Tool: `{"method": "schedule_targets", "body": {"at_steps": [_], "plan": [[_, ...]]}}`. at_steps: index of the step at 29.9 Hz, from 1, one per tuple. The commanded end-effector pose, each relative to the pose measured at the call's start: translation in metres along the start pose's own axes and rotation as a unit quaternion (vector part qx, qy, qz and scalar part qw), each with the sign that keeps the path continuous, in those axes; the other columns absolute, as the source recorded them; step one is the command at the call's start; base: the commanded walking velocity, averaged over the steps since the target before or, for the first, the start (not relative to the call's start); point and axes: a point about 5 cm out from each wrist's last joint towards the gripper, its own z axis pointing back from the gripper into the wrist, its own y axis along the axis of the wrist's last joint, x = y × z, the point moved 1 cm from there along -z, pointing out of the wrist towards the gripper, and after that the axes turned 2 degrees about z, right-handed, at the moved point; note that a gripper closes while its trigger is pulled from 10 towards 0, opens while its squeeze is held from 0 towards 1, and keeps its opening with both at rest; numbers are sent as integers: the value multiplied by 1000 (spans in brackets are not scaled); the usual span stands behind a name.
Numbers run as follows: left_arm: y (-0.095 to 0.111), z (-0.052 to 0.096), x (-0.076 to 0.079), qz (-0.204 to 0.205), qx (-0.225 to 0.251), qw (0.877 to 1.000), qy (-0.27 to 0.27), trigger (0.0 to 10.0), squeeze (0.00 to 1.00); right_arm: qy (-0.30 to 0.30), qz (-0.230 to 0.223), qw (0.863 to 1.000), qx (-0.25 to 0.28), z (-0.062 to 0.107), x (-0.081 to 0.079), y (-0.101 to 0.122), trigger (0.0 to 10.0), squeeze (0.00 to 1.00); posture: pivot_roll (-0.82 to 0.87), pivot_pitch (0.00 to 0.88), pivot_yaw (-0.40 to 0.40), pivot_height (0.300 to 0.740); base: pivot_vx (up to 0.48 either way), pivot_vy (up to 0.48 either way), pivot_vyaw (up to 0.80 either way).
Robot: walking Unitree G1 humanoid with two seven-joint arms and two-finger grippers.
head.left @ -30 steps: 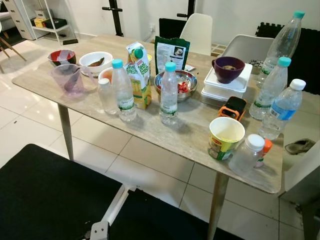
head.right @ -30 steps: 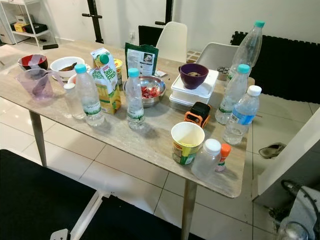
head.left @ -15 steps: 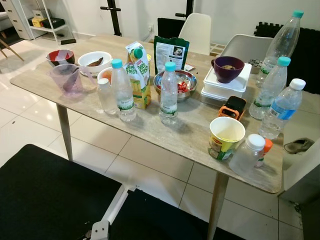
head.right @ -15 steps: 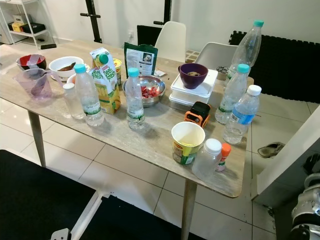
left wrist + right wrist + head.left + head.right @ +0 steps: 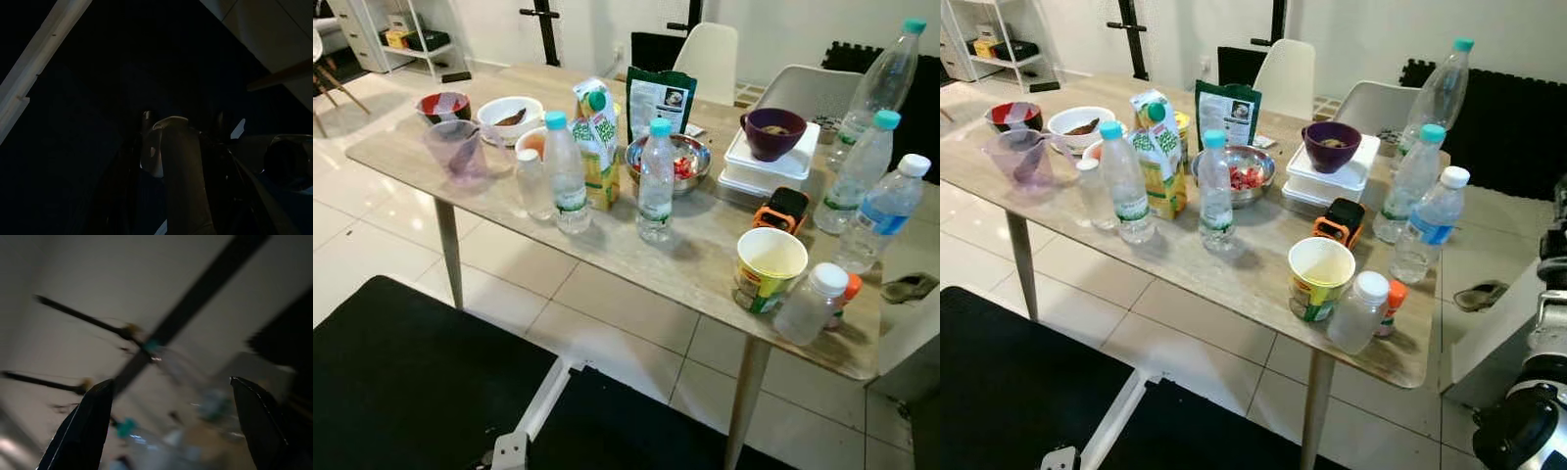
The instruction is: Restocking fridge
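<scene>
Approach step: right gripper (image 5: 171,426) rises beside the table (image 5: 1234,279), fingers spread wide and empty, left gripper's jaws unreadable, next picking a bottle (image 5: 1216,192).

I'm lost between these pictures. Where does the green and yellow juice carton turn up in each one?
Left eye view: juice carton stands left of centre on the table.
Right eye view: same carton, further left.
Left wrist view: too dark to tell.
Right wrist view: too blurred to tell.
Shared landmark: the steel bowl just right of the carton.
</scene>
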Motion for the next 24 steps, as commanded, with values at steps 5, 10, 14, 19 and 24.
{"method": "schedule_targets", "body": {"at_steps": [5,10,14,19,24], "plan": [[-10,1,2,3,-17,1000,-5,10000,0,219,-25,973,-72,10,-34,-5,10000,0,-14,64,5,740,0,0,0],[-10,1,3,3,-17,1000,-6,10000,0,289,-21,945,-153,27,-41,-14,10000,0,-14,65,5,740,0,0,0],[-11,1,2,3,-18,1000,-6,10000,0,300,0,926,-227,42,-36,-26,10000,0,-15,65,6,740,0,0,0],[-11,1,2,3,-19,1000,-7,10000,0,303,19,906,-295,54,-34,-42,10000,0,-16,67,7,740,0,0,0],[-11,1,3,3,-19,1000,-10,10000,0,320,28,867,-380,69,-41,-70,10000,0,-16,67,9,740,0,0,0]]}}
